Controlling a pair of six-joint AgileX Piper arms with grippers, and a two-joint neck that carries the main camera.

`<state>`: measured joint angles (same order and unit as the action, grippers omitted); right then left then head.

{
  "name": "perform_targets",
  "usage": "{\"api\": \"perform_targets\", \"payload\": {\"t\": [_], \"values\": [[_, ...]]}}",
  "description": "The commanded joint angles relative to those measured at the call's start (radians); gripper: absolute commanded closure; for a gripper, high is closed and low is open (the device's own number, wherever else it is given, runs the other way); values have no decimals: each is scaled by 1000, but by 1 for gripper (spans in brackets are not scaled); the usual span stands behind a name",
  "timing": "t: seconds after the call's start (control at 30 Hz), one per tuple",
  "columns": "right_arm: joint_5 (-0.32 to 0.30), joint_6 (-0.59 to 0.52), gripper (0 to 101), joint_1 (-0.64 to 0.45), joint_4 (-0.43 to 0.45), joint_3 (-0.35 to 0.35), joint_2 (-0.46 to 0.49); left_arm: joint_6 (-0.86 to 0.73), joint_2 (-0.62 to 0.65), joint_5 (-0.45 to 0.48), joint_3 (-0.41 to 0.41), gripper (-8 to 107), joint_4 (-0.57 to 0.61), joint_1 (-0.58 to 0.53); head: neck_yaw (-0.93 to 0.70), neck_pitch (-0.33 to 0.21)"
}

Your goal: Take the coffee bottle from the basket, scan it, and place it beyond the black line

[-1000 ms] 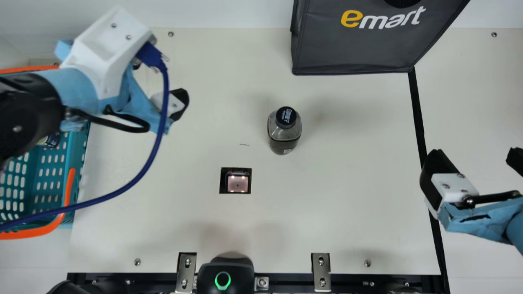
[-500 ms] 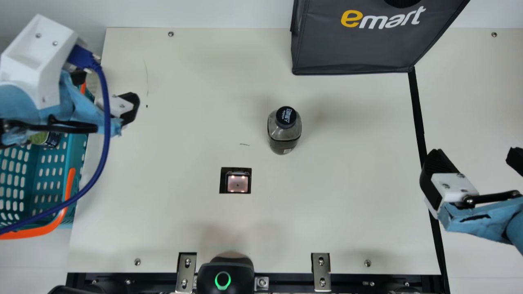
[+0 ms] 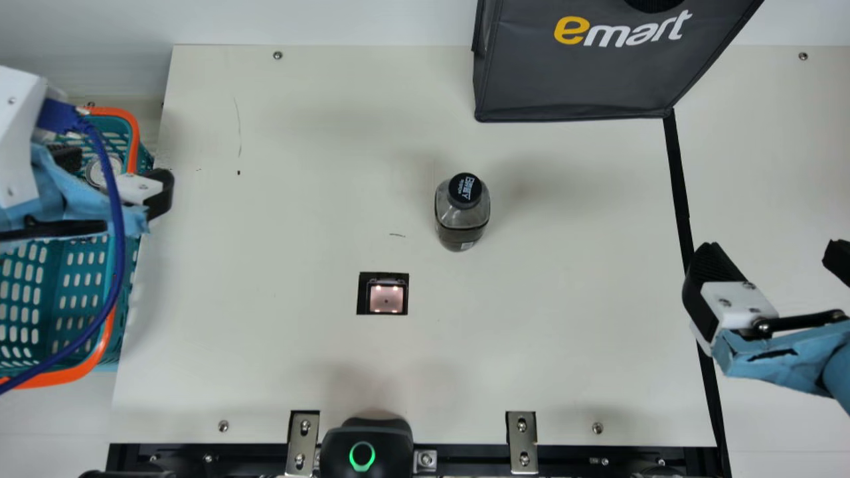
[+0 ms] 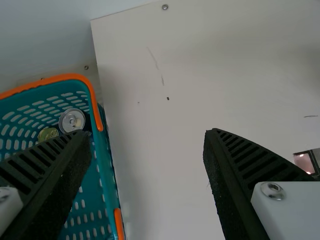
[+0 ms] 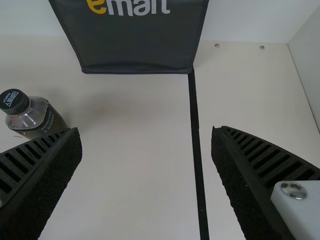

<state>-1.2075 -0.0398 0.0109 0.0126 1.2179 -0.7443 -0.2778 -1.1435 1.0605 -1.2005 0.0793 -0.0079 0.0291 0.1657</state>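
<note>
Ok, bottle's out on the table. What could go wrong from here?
The coffee bottle stands upright and ungripped, so a low or off-centre approach by the right gripper might tip it. It is short of the black line, and nothing here confirms a scan, so carrying it straight across could skip the scanner. The left gripper straddles the wall of the basket, so lowering there may catch it.
</note>
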Motion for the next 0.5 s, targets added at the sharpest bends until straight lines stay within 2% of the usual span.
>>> {"api": "perform_targets", "payload": {"t": [0.0,0.47], "values": [[0,0,10,0,0,0,0,-3,7,-1,12,9,5,20,-2,-27],[0,0,10,0,0,0,0,-3,71,-11,83,9,24,111,-2,-27]]}}
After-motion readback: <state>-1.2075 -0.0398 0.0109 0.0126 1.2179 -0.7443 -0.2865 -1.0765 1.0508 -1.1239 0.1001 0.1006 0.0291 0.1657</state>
